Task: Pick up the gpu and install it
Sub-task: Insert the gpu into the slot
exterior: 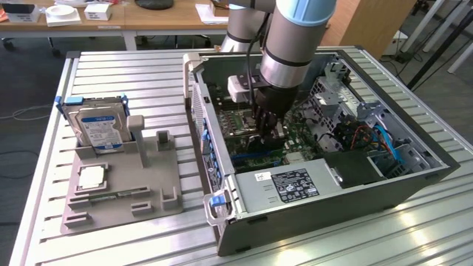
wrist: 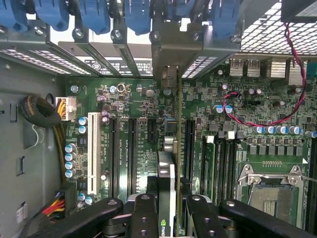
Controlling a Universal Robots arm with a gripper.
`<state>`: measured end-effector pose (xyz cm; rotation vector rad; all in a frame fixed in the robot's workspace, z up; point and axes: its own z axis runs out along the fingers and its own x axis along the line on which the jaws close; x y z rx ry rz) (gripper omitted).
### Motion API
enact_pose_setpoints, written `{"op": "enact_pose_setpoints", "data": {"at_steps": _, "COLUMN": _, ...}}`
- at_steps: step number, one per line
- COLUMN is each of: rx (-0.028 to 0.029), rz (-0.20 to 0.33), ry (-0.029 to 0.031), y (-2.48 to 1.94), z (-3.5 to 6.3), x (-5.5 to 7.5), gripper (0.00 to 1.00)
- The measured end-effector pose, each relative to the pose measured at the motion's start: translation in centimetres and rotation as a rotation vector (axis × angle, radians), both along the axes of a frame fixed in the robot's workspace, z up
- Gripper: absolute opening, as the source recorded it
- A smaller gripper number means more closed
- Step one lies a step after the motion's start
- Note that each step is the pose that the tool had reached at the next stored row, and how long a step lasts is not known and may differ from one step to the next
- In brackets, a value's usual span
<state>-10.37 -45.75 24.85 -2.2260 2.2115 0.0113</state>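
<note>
Pincer (wrist: pixel 166 210) grips the gpu (wrist: pixel 167 166) edge-on between its fingers: a thin dark card bearing a green logo, its lettering only partly legible. Its pale bracket end points away from the pincer, above the motherboard (wrist: pixel 124 99). Nearby, the power supply (exterior: pixel 296 185) label is unreadable.

The exterior view sits high, off the counter (exterior: pixel 133 72), angled down into the open case (exterior: pixel 333 216) from a middling distance. The wrist view looks from close behind the claw (wrist: pixel 171 213), facing the motherboard (wrist: pixel 129 99) squarely. Both views take in motherboard and claw.
</note>
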Motion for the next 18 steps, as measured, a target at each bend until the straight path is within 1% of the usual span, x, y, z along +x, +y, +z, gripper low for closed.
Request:
{"op": "enact_pose_setpoints", "data": {"at_steps": 12, "rx": 0.0003, "rz": 0.0, "ry": 0.0005, "y": 0.06, "z": 0.0, "x": -0.02, "gripper": 0.27}}
{"op": "enact_pose_setpoints", "data": {"at_steps": 14, "rx": 0.0008, "rz": 0.0, "ry": 0.0025, "y": 0.06, "z": 0.0, "x": -0.01, "gripper": 0.27}}
{"op": "enact_pose_setpoints", "data": {"at_steps": 16, "rx": 0.0014, "rz": 0.0, "ry": 0.0059, "y": 0.05, "z": 0.0, "x": -0.02, "gripper": 0.27}}
{"op": "enact_pose_setpoints", "data": {"at_steps": 18, "rx": 0.0038, "rz": 0.0, "ry": 0.0066, "y": 0.05, "z": 0.0, "x": -0.02, "gripper": 0.27}}
